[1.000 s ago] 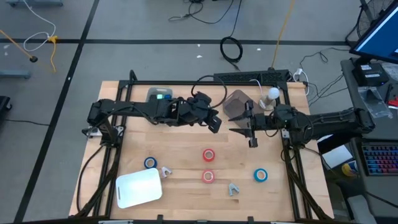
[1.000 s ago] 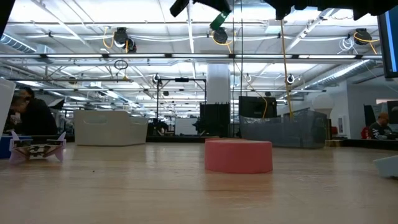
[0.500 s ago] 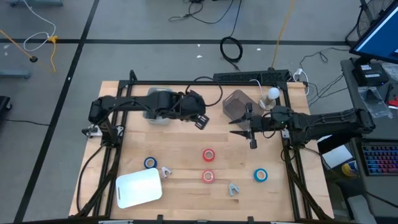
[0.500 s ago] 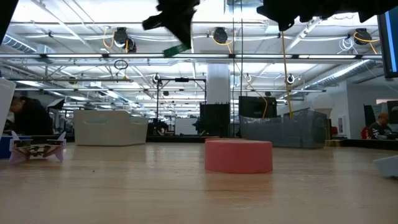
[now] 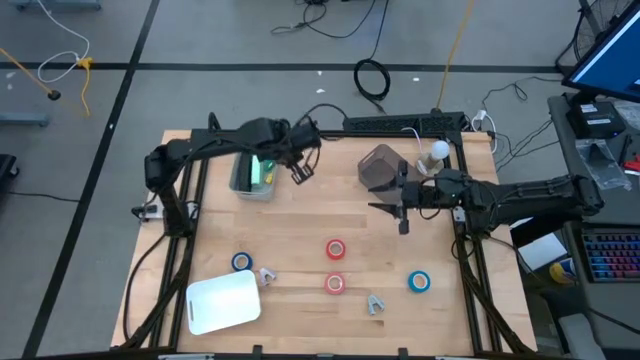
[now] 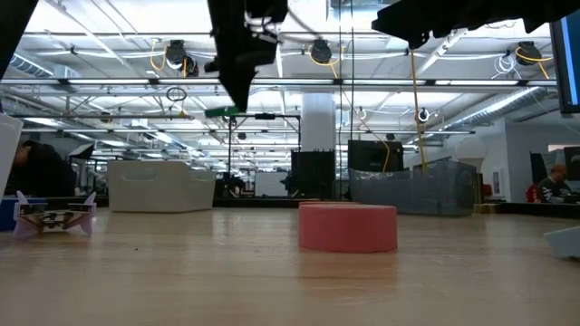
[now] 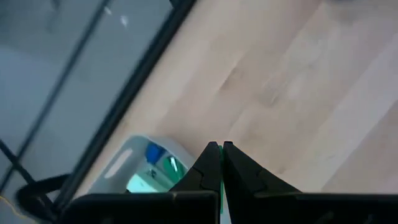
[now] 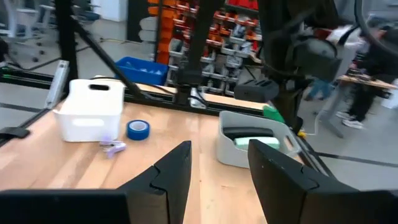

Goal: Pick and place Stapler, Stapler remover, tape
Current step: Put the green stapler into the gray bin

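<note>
L hand (image 5: 298, 172) shut, beside grey bin (image 5: 243, 186), tape (image 5: 335, 250) well apart

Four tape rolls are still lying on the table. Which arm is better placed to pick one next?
Probably the right. The right gripper hangs open, nearer the red tape rolls. The left gripper is shut, farther back beside the grey bin.

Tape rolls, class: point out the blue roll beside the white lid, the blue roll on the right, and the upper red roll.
Blue roll beside the white lid (image 5: 241, 262), high view, on its ring.
Blue roll on the right (image 5: 419, 282), high view, on its ring.
Upper red roll (image 5: 335, 249), high view, on its ring.
</note>
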Robot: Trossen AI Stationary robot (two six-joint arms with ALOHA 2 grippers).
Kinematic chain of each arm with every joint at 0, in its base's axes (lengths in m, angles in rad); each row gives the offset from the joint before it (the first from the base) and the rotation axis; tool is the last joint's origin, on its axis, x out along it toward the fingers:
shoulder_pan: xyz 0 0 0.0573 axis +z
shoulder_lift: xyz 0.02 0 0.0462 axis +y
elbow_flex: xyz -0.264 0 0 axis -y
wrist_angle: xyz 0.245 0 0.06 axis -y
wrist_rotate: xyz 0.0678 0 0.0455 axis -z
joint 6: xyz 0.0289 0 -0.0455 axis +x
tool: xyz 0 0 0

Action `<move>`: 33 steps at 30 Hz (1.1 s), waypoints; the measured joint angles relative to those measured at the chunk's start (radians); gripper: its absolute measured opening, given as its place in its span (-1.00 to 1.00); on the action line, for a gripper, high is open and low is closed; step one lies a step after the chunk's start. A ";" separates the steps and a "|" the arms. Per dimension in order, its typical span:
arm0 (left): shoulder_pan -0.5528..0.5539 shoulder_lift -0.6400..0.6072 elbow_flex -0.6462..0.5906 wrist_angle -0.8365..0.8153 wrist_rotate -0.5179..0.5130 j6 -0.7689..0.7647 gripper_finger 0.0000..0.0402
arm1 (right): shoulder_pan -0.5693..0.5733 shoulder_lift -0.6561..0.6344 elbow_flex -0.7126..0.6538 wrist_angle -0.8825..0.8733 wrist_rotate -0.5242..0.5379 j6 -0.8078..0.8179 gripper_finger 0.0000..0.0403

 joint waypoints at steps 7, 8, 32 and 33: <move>0.148 -0.028 -0.134 0.141 0.165 0.116 -1.00 | -0.001 0.000 0.000 -0.018 0.121 0.008 -0.25; 0.159 -0.042 -0.148 0.181 0.186 0.130 -1.00 | -0.001 0.000 0.000 -0.027 0.144 0.009 -0.25; 0.443 -0.502 -0.992 1.117 0.600 0.042 -1.00 | -0.072 0.000 0.000 -0.058 0.215 0.115 -0.25; 0.447 -0.502 -0.998 1.121 0.599 0.049 -1.00 | -0.073 0.000 0.000 -0.059 0.215 0.115 -0.25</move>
